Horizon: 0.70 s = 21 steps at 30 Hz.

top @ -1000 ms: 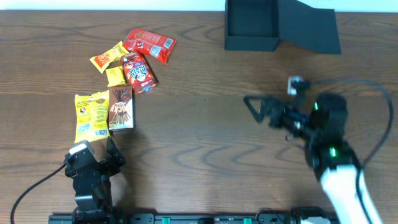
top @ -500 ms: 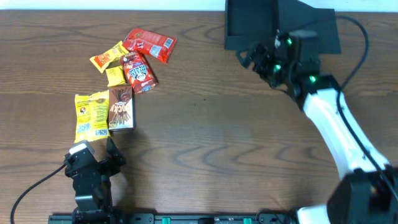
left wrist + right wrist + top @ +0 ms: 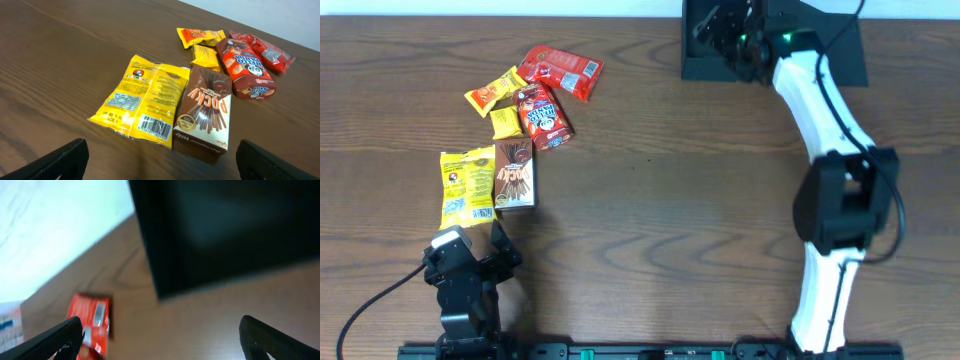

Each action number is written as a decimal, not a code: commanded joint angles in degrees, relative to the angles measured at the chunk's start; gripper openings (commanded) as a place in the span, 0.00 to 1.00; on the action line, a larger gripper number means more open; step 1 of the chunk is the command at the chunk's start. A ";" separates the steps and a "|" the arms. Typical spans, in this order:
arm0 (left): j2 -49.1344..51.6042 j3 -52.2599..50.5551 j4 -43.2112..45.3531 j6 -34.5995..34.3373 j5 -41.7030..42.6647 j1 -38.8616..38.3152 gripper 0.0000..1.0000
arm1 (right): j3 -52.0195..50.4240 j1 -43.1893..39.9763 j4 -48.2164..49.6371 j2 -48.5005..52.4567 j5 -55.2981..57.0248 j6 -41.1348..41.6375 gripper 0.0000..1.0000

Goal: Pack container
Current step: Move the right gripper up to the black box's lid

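The container (image 3: 720,68) is a dark shallow box at the table's far edge, its flap lid (image 3: 830,50) lying open to the right. My right gripper (image 3: 716,28) hangs open just in front of the box, with nothing between its fingers. The right wrist view is blurred: the container (image 3: 225,230) fills the upper right, and the right gripper (image 3: 160,335) is open over bare wood. My left gripper (image 3: 478,240) rests open near the front left edge, just short of the snacks. The left gripper (image 3: 162,160) is empty.
Snacks lie at the left: a yellow packet (image 3: 467,185) (image 3: 145,97), a Pocky box (image 3: 515,173) (image 3: 205,110), a red cookie packet (image 3: 542,115) (image 3: 246,67), a red packet (image 3: 560,70) (image 3: 90,320) and small yellow packets (image 3: 495,92).
My right arm has swung from the middle right of the table up to the back and now reaches toward the container. The left arm and the snacks have not moved.
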 commanded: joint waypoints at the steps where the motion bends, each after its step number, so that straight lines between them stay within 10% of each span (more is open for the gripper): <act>1: -0.33 -1.11 -0.13 -0.39 -0.61 0.24 0.95 | 7.13 -0.98 0.26 4.17 0.61 -4.07 0.99; 21: -0.33 -1.11 -0.13 -0.39 -0.61 0.24 0.95 | 10.95 -2.40 2.47 12.63 1.86 -19.52 0.99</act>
